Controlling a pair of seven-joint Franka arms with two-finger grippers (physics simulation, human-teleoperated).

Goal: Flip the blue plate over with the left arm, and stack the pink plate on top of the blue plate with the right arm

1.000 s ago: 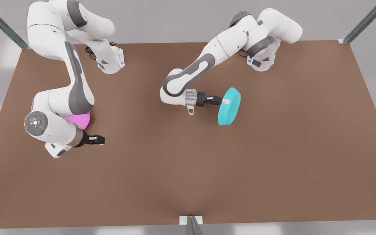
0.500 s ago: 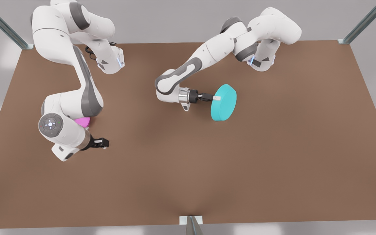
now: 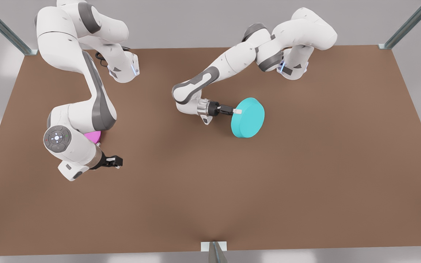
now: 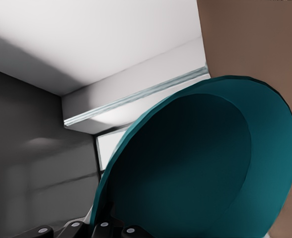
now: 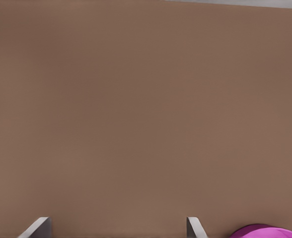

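Since the earlier frames, your left gripper (image 3: 236, 110) has been turning the blue plate (image 3: 247, 117) from nearly edge-on towards flat and drawing it a little towards the front view's left; you are now looking at its plain underside, tilted, near the middle of the table (image 3: 305, 164). Its jaws are clamping the plate's rim, at the edge nearest the arm. In the left wrist view the blue plate (image 4: 195, 168) is showing its hollow inner side in deep shadow, and its lower edge is running out of frame.

Your right gripper (image 3: 115, 161) is hovering over bare table at the front view's left, jaws spread wide and holding nothing; it has barely shifted in the last half second. In the right wrist view both fingertips are just poking into frame.

You are seeing very little of the pink plate (image 3: 93, 136): the right arm's forearm is covering most of it, leaving a small magenta sliver beside the wrist. In the right wrist view the pink plate (image 5: 265, 232) is cut off at the frame's edge.

You are getting no readable writing or labels anywhere.
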